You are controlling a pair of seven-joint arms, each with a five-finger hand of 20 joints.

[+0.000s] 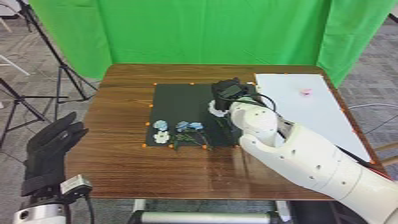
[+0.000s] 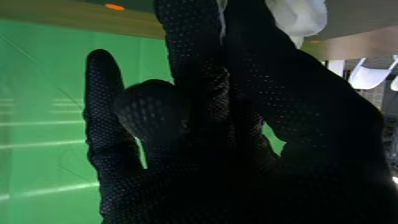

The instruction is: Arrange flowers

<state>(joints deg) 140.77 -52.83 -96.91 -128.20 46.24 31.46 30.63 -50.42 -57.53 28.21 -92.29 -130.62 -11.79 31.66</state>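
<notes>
My right hand [image 1: 229,90] is over the upper right part of the black mat [image 1: 182,100], with a white flower [image 1: 218,109] right beside it. In the right wrist view, the thumb and a finger of my right hand [image 2: 204,115] pinch a thin pale stem, and white petals [image 2: 298,16] show just behind the thumb. Blue flowers [image 1: 160,125] [image 1: 189,126] and another white flower [image 1: 162,137] lie at the mat's lower left, with green stems below. My left hand [image 1: 53,146] is off the table's left side, fingers relaxed and open.
A white sheet [image 1: 311,115] covers the table's right side, partly under my right arm, with a small pink flower [image 1: 306,92] on it. Orange dots mark the edges of mat and sheet. A green curtain [image 1: 213,32] hangs behind the brown table [image 1: 115,165].
</notes>
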